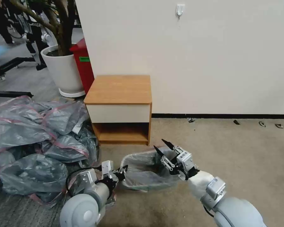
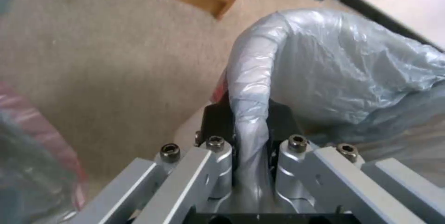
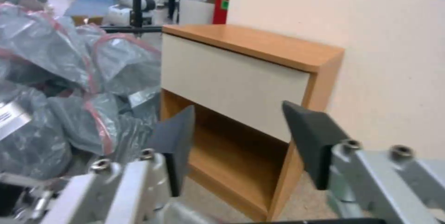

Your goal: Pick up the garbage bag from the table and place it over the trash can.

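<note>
The garbage bag, thin grey crinkled plastic, is draped over the trash can on the carpet in front of the table. The bag hides most of the can; a bit of the trash can's cream rim shows beside my left fingers. My left gripper is at the can's left side, shut on a twisted fold of the garbage bag; the fold runs between its black pads. Over the can's far right edge my right gripper stands open, with nothing between its fingers, pointing at the table.
A big heap of grey bags with pink bands lies on the floor to the left, close to my left arm. Behind it stand a white plant pot and a red bin. The wall runs behind the table; bare carpet lies to the right.
</note>
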{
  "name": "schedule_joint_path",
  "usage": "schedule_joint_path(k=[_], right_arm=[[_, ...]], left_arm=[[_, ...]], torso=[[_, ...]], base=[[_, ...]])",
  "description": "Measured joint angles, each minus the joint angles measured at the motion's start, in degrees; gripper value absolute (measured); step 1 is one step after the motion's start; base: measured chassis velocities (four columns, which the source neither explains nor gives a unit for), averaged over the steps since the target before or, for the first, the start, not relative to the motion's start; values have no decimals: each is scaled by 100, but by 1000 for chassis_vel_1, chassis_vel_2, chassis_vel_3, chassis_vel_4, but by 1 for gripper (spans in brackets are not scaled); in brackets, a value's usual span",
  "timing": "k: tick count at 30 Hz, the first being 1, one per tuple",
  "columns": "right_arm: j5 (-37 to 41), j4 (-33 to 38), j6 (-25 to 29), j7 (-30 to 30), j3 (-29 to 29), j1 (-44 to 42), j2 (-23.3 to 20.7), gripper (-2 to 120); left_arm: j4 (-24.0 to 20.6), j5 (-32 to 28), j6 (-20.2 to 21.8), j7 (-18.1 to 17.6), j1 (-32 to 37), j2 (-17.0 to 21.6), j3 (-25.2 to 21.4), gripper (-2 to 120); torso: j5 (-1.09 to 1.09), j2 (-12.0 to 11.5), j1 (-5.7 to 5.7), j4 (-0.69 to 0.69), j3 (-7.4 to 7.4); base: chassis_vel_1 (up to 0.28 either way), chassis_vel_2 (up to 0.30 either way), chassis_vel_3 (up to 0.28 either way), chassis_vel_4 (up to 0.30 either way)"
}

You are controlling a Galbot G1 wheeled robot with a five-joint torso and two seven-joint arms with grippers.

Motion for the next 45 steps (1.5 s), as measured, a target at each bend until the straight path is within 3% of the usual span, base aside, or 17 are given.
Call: schedule_joint_path(k=[3, 7, 8, 15, 27, 39, 41, 43, 45], right_arm=[[91, -140, 151, -23, 52, -2, 48, 69], [139, -175, 174, -29, 55, 11, 77, 77], [165, -222, 198, -29, 58, 40, 110, 87], [194, -366, 263, -34, 56, 94, 125, 100], [308, -446, 347, -143, 239, 88, 46, 100], [309, -478, 347, -132, 222, 58, 134, 100], [278, -497, 416, 209, 192, -2, 267, 100], [262, -497, 417, 339, 180, -21, 305, 100], [190, -487, 399, 1271, 118, -193, 593, 100]], left_arm=[[144, 105, 2, 106, 5, 105, -1, 8], [206, 137, 2, 173, 16, 164, -5, 8], [284, 211, 1, 234, 26, 183, -9, 8], [437, 506, -34, 392, 50, 222, 125, 9], [446, 615, -9, 553, 23, 324, 66, 50], [185, 873, -41, 633, 82, 304, 37, 93], [135, 1337, -628, 886, 164, 242, 56, 99], [142, 1446, -813, 950, 183, 228, 59, 99], [437, 2335, -2592, 1297, 278, 178, 57, 100]], torso=[[0, 0, 0, 0, 0], [0, 0, 0, 0, 0], [1, 0, 0, 0, 0], [2, 0, 0, 1, 0], [0, 0, 0, 0, 0], [1, 0, 0, 0, 0], [0, 0, 0, 1, 0], [0, 0, 0, 1, 0], [1, 0, 0, 0, 0]], base=[[0, 0, 0, 0], [0, 0, 0, 0], [0, 0, 0, 0], [0, 0, 0, 0], [0, 0, 0, 0], [0, 0, 0, 0], [0, 0, 0, 0], [0, 0, 0, 0], [0, 0, 0, 0]])
